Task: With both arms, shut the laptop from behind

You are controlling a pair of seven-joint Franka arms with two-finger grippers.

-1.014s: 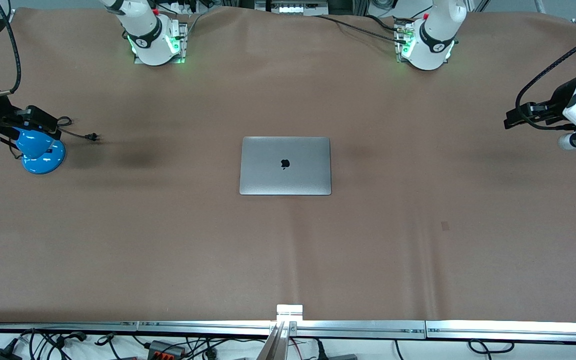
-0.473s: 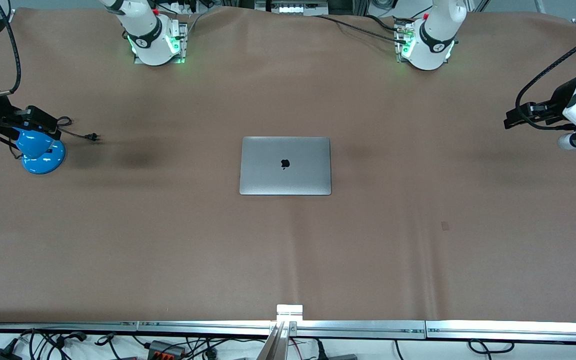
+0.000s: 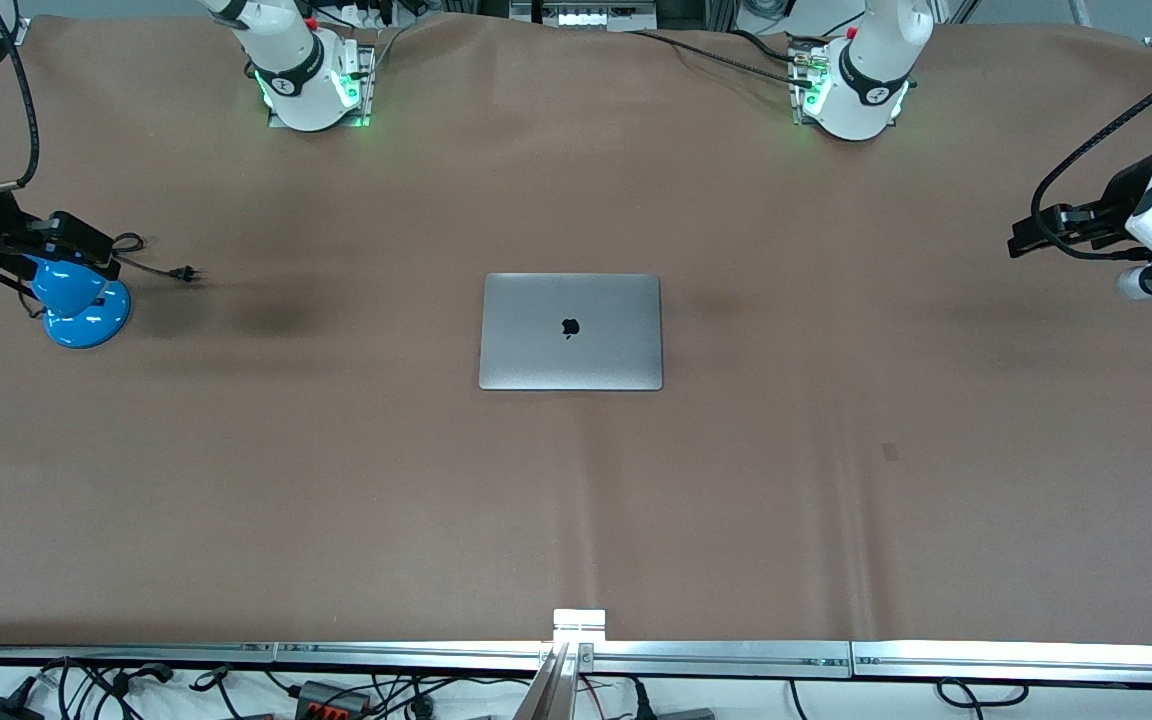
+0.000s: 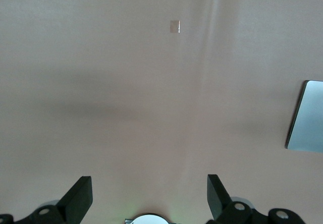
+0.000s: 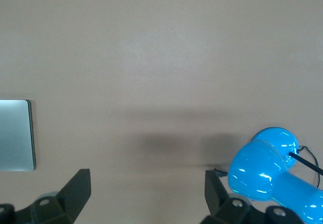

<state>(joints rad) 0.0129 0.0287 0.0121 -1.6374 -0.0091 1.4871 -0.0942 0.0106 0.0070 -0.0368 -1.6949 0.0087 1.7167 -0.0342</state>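
Observation:
The silver-grey laptop (image 3: 571, 331) lies shut and flat in the middle of the table, its lid with the dark apple logo facing up. One edge of it shows in the left wrist view (image 4: 308, 115) and in the right wrist view (image 5: 15, 133). My left gripper (image 4: 150, 191) is open and empty, up over bare table at the left arm's end (image 3: 1036, 235), well apart from the laptop. My right gripper (image 5: 146, 186) is open and empty, up at the right arm's end (image 3: 71, 240), over the blue lamp.
A blue desk lamp (image 3: 86, 305) stands at the right arm's end, also in the right wrist view (image 5: 267, 176); its black cord and plug (image 3: 186, 272) lie toward the laptop. A small dark mark (image 3: 890, 452) is on the brown table cover. A metal rail (image 3: 576, 655) edges the table nearest the camera.

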